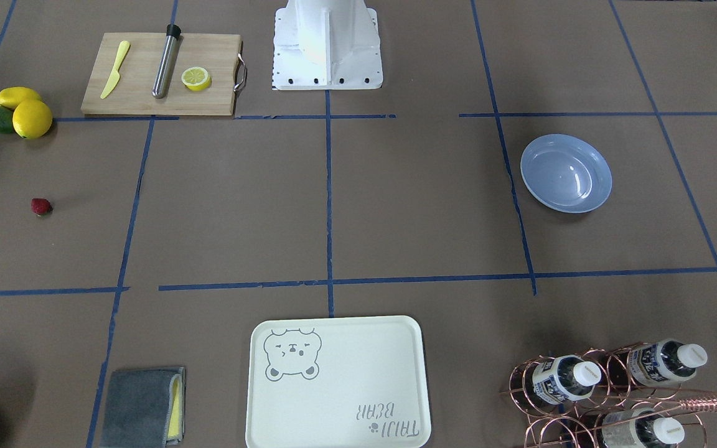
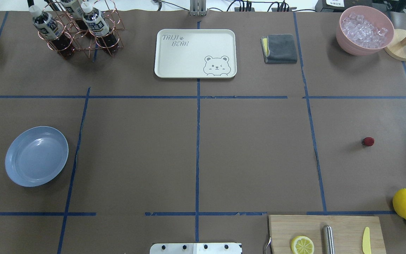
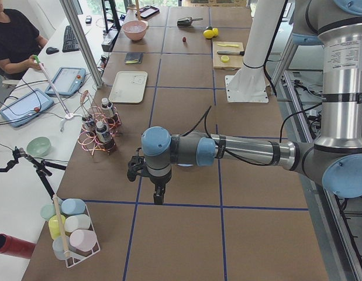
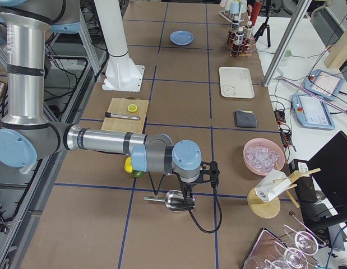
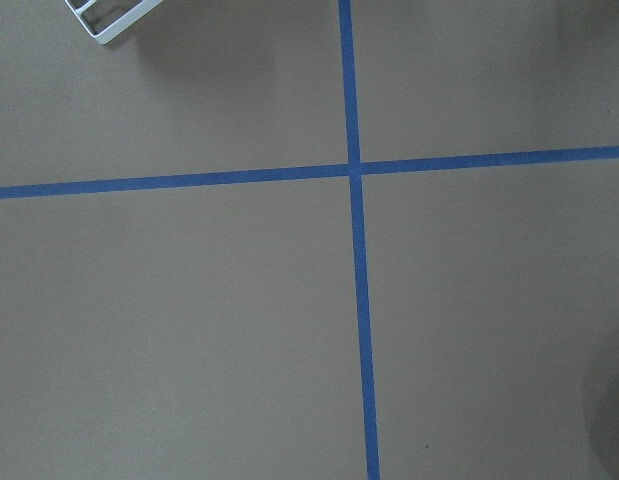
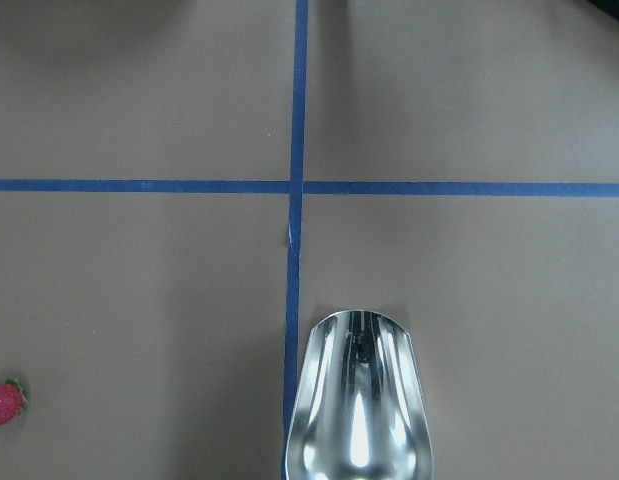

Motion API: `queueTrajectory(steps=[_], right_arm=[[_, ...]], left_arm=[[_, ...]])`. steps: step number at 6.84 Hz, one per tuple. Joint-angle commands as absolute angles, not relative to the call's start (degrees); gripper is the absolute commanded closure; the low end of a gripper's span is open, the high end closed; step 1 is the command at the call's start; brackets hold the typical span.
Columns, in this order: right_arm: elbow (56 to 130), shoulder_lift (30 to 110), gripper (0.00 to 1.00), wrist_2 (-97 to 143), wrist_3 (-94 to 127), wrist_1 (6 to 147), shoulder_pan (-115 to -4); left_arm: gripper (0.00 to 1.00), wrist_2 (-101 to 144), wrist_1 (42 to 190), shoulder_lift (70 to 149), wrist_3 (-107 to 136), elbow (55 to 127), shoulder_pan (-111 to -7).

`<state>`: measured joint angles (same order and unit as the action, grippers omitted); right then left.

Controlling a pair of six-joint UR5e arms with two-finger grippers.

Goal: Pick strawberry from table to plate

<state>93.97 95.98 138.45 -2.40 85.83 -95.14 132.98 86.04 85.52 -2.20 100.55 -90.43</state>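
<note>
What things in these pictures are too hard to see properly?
Left pincer: only in the exterior left view, small and dark; open or shut, cannot tell.
Right pincer: only in the exterior right view; same trouble.
Metal scoop: handle cut off by the right wrist view's bottom edge.
Strawberry: too tiny overhead to show detail.

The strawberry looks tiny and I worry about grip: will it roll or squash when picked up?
Small and rounded, the strawberry lies loose on the flat table, so a nudge would probably roll it. Its size suggests little weight. Softness cannot be judged.
</note>
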Motion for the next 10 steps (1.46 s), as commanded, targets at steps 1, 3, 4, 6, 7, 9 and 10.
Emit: queueTrajectory(steps=[1, 3, 4, 6, 7, 9, 10], right_arm=[[94.0, 96.2, 0.00, 138.6, -2.3, 85.9, -95.1], [94.2, 96.0, 0.00, 139.0, -2.2, 85.6, -95.1], [94.2, 95.0, 0.00, 139.0, -2.2, 85.3, -94.9], [94.0, 92.5, 0.00, 139.1, -2.3, 85.4, -94.7], [94.0, 92.7, 0.00, 139.2, -2.1, 85.3, -94.6], [94.2, 91.9, 0.00, 139.1, -2.3, 85.3, -92.5], [94.0, 91.5, 0.00, 139.2, -2.3, 85.4, -92.4]], left_arm=[[0.00, 133.1, 86.4, 85.3, -2.2, 100.6, -90.4], [0.00, 133.4, 88.9, 86.4, -1.5, 101.1, -90.3], [0.00, 133.7, 92.9, 86.4, -1.2, 100.7, -90.2], [0.00, 135.5, 98.6, 84.9, 7.4, 100.5, -87.8], [0.00, 135.7, 105.7, 82.0, 13.3, 100.5, -85.5], [0.00, 135.7, 125.2, 75.7, 31.9, 100.4, -77.1], [0.00, 135.6, 134.1, 73.1, 40.5, 99.9, -72.7]])
